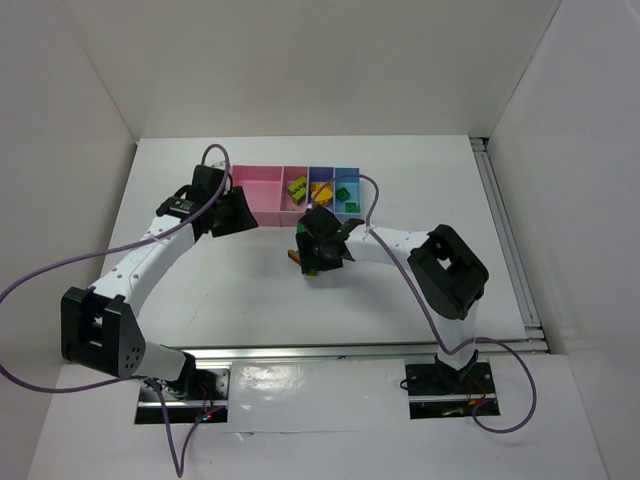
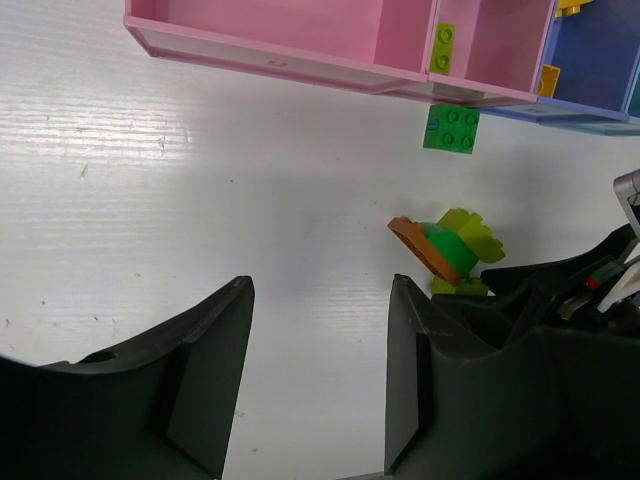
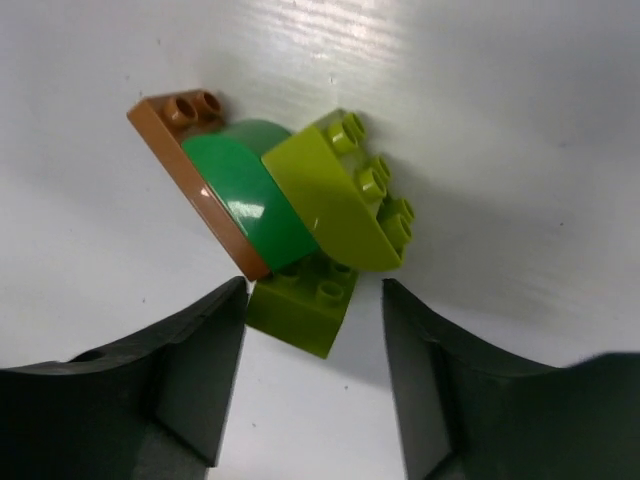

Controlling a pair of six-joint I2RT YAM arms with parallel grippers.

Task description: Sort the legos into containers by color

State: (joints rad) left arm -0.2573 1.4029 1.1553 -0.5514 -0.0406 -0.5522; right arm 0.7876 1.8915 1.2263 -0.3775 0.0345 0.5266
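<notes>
A clump of legos lies on the table: a red-brown plate [image 3: 185, 170], a green curved brick [image 3: 250, 200] and two yellow-green bricks [image 3: 345, 205]. My right gripper [image 3: 312, 295] is open, and the lower yellow-green brick [image 3: 300, 305] lies just at its fingertips. The clump also shows in the left wrist view [image 2: 445, 255]. My left gripper [image 2: 322, 290] is open and empty, left of the clump. In the top view the right gripper [image 1: 318, 255] hangs over the clump and the left gripper [image 1: 240, 212] is near the wide pink bin [image 1: 258, 190].
The four joined bins stand at the back: wide pink, narrow pink [image 1: 296, 200] with a yellow-green brick [image 2: 443, 48], blue-purple [image 1: 321, 178] with an orange-yellow brick [image 1: 321, 191], and light blue [image 1: 354, 180] with green bricks [image 1: 343, 194]. A flat green brick [image 2: 451, 129] lies before the bins.
</notes>
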